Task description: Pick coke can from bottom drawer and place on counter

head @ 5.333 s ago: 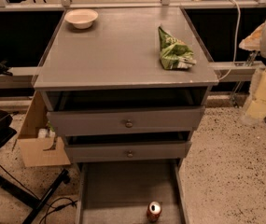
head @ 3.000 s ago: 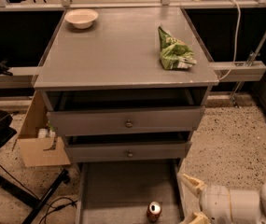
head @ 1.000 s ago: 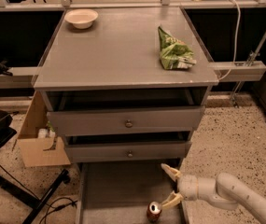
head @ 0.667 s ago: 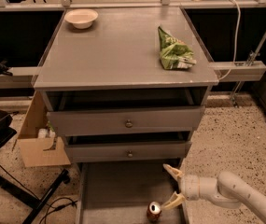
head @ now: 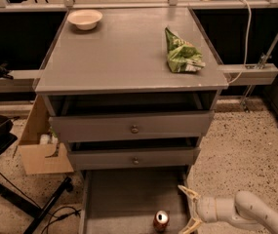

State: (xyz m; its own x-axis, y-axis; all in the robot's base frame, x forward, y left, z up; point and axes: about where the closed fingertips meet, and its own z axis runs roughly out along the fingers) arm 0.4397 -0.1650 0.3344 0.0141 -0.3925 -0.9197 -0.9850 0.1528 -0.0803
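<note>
Hovering just right of the coke can (head: 161,221), the gripper (head: 184,210) is spread open, prob. to straddle it. Can's upright in the pulled-out bottom drawer (head: 129,199), so reachable from the side.

view: one camera, set high, looked forward and down at the cabinet front | range: medium, worktop (head: 124,48) down to bottom drawer (head: 129,199) in frame | claw (head: 184,209): frame's lower right, at drawer's right edge, fingers spread
</note>
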